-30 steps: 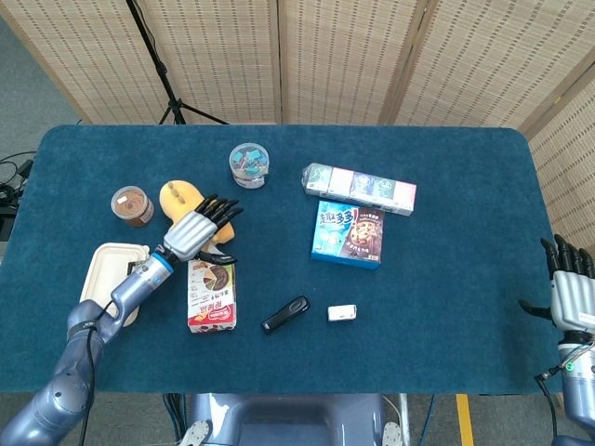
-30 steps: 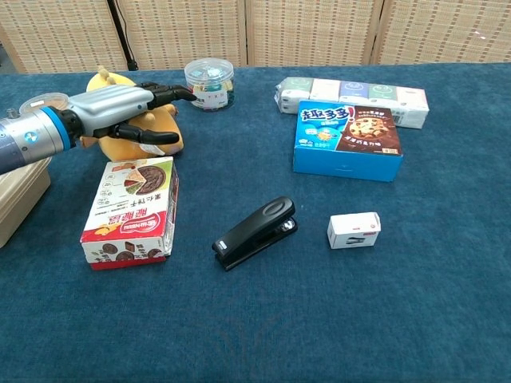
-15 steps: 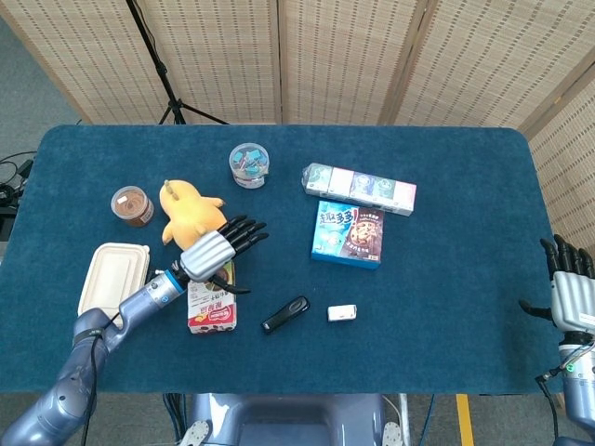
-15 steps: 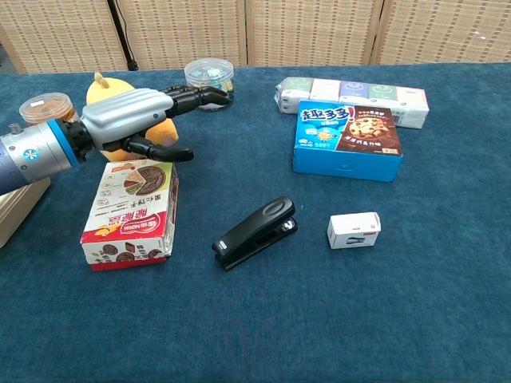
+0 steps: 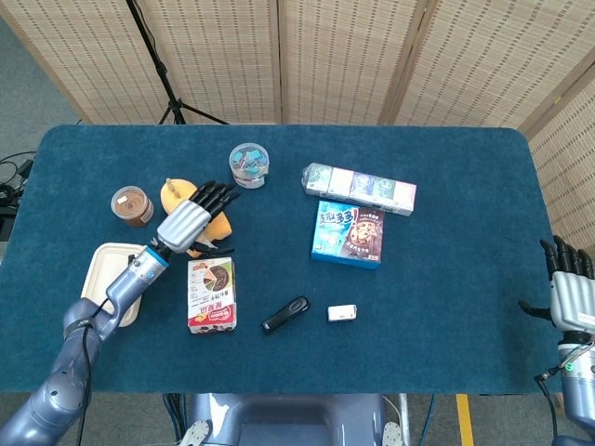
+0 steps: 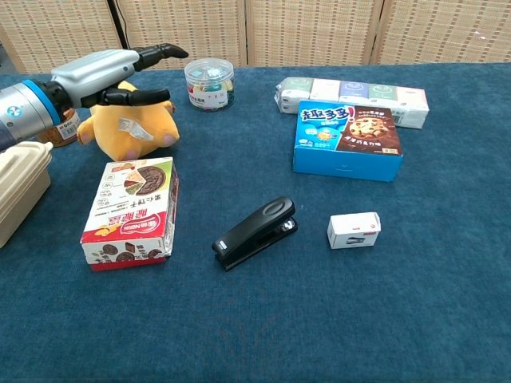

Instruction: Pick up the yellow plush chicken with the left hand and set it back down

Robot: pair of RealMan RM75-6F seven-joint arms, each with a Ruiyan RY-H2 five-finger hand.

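The yellow plush chicken (image 6: 128, 128) sits on the blue table (image 6: 263, 319) directly under the left hand (image 6: 108, 73), which hovers just above its top with the fingers (image 6: 160, 53) stretched forward and spread and the thumb reaching down toward the toy's upper side; whether the thumb touches the plush cannot be told, and the hand holds nothing. In the head view the left hand (image 5: 189, 220) covers most of the chicken (image 5: 172, 193), so only the yellow head end and a strip beside the fingers show. Just behind the hand's wrist side stands a small brown-lidded jar (image 5: 132, 205), and beyond the fingertips stands a clear round tub of clips (image 6: 209, 82). Below the hand, nearer the robot, lies a red-and-white snack box (image 6: 132, 211), and on the arm's outer side is a beige lunch container (image 6: 20, 187). Farther off, on the side the fingers point toward, are a black stapler (image 6: 255, 232), a small white box (image 6: 354, 230), a blue cookie box (image 6: 347, 140) and a row of pastel tissue packs (image 6: 351, 92). The right hand (image 5: 572, 288) is well apart at the far edge of the head view, off the table's side, fingers upright and slightly apart, with nothing in it.
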